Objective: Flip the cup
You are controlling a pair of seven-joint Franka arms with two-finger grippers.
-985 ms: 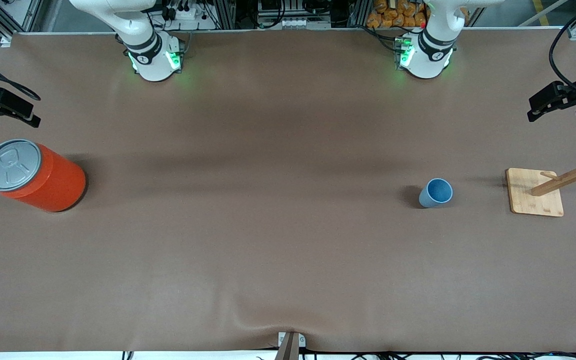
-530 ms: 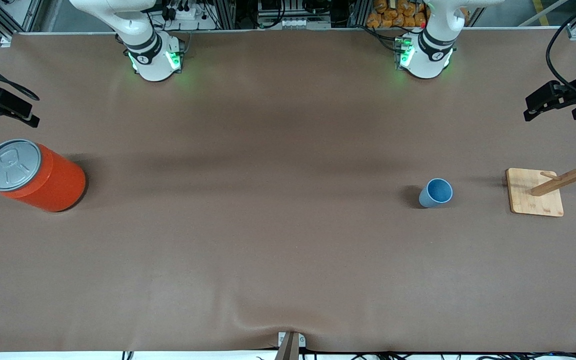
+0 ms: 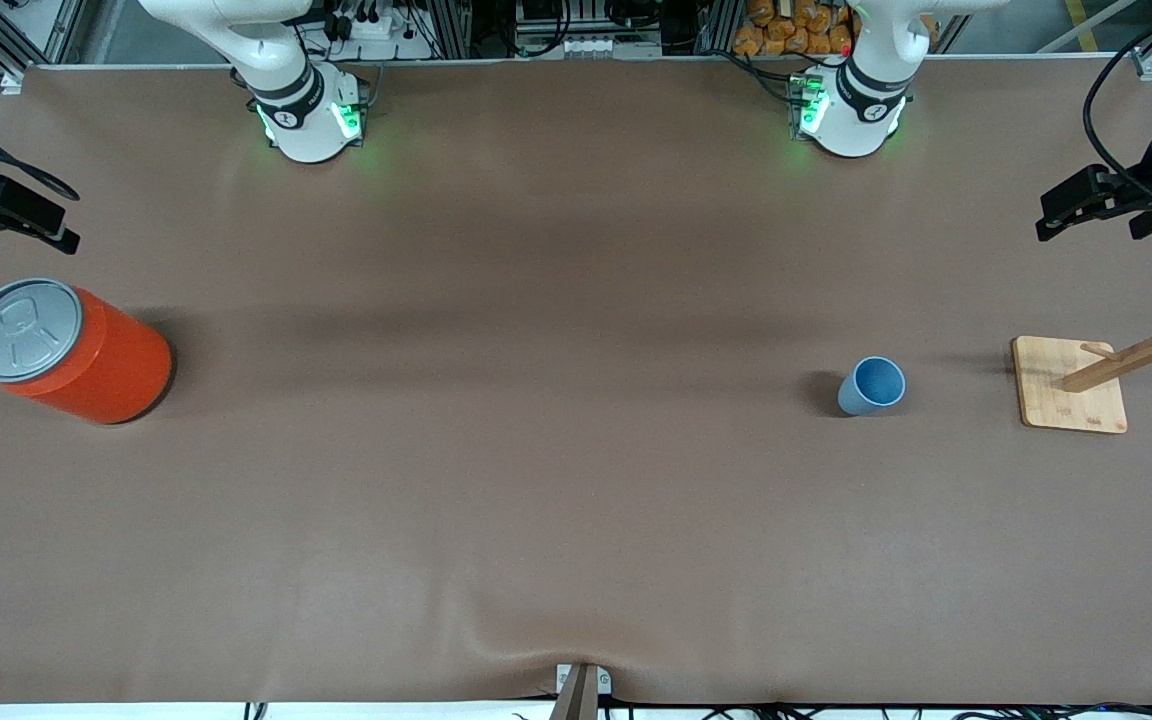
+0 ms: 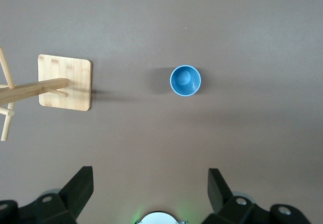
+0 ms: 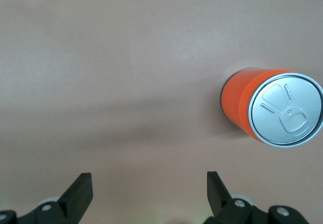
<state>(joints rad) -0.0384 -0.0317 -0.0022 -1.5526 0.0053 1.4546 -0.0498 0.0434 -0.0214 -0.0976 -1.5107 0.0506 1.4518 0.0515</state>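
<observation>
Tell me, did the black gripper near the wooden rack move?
Yes. The left gripper crept slightly sideways, toward the middle of the table, jaws open.

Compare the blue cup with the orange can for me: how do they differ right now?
Size: the cup is much smaller than the can.
Colour: the cup is light blue with a darker blue inside; the can is orange with a grey pull-tab lid.
Top: the cup's mouth is open and faces up; the can is closed by its lid.
Place: the cup stands toward the left arm's end of the table, the can toward the right arm's end.
Shared: both stand upright, untouched.
</observation>
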